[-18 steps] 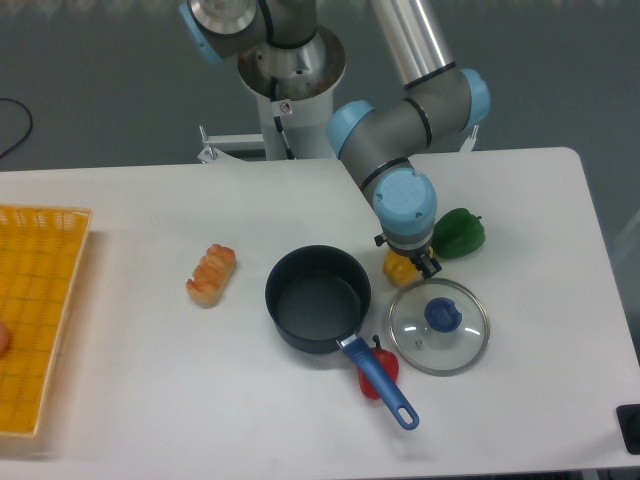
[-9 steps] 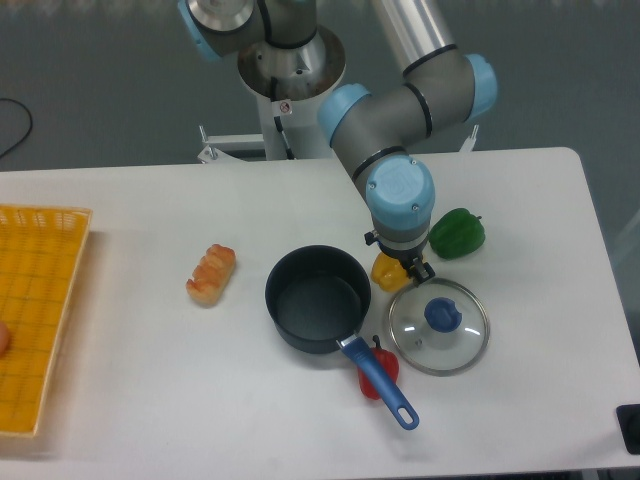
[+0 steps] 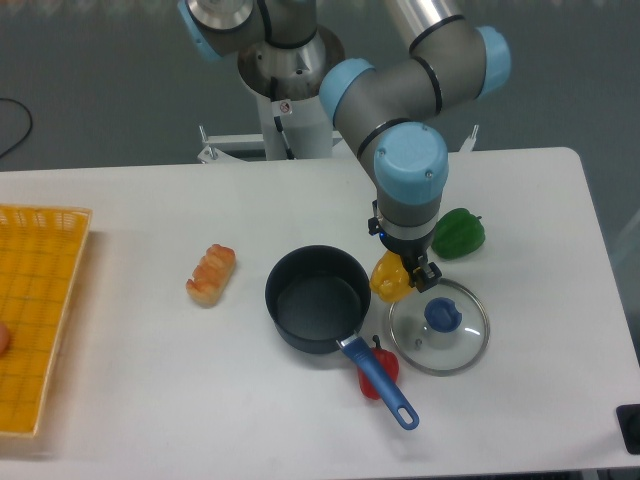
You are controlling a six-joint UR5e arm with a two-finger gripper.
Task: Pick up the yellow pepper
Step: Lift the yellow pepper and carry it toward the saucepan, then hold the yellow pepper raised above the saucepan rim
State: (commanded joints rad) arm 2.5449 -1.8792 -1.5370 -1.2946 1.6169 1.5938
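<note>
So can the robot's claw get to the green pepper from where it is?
Probably not yet: the gripper looks shut on the yellow pepper. The green pepper sits uncovered close beside it.

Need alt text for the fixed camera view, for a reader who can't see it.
A robot arm's hand grips a yellow pepper between a dark pot and a glass lid on a white table; a green pepper lies nearby.

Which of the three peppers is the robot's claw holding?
The yellow pepper, clamped under the gripper between the pot and the glass lid. The green pepper lies free behind; the red pepper sits by the pot's handle.
</note>
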